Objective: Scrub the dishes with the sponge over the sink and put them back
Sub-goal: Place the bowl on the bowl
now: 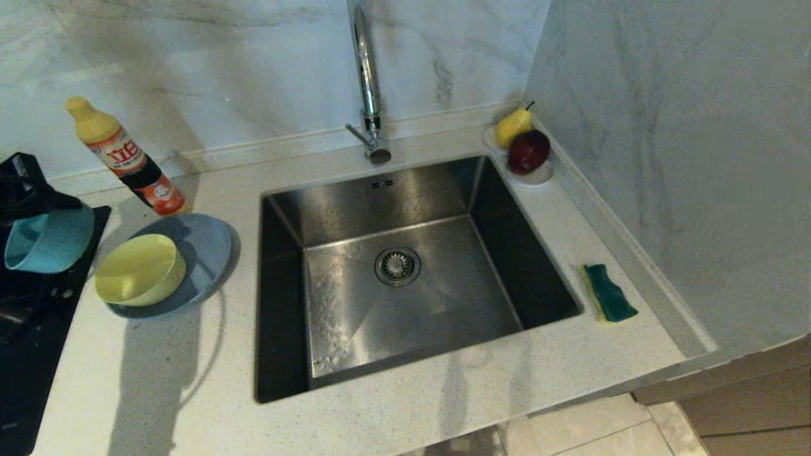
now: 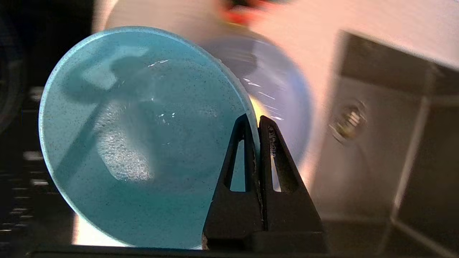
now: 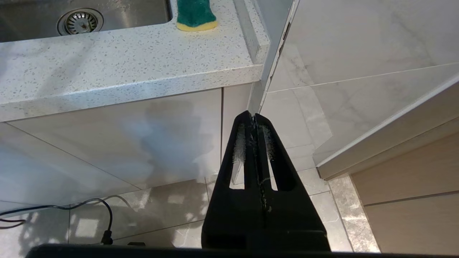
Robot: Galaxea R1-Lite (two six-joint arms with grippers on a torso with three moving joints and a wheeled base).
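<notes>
A pale speckled countertop (image 1: 443,392) runs across the scene, backed by a grey-veined marble wall. Set into its middle is the sink (image 1: 405,278), a large square steel basin with a round drain strainer (image 1: 397,265) at its centre and a tall chrome faucet (image 1: 367,82) rising from the far edge. A black cooktop (image 1: 25,354) occupies the near left corner.

Left of the sink lies the grey-blue plate (image 1: 209,253), and the yellow bowl (image 1: 139,269) sits upright on its left part. Just beyond the plate stands a yellow-capped detergent bottle (image 1: 123,155), leaning left. At the far left edge, lifted clear above the cooktop, the teal-blue bowl (image 1: 49,240) hangs tilted on its side in the left gripper (image 2: 252,120), whose two black fingers are pinched on the bowl's rim (one finger inside, one outside).

In the far right corner a small white dish (image 1: 538,174) holds a yellow pear (image 1: 512,126) and a dark red apple (image 1: 528,152). The sponge (image 1: 608,292) lies on the counter just right of the sink, well apart from the dishes, its green scouring face up and yellow foam showing along the left edge.

The right gripper (image 3: 254,120) hangs parked below the counter's near edge, in front of the cabinet, its fingers pressed together on nothing.
</notes>
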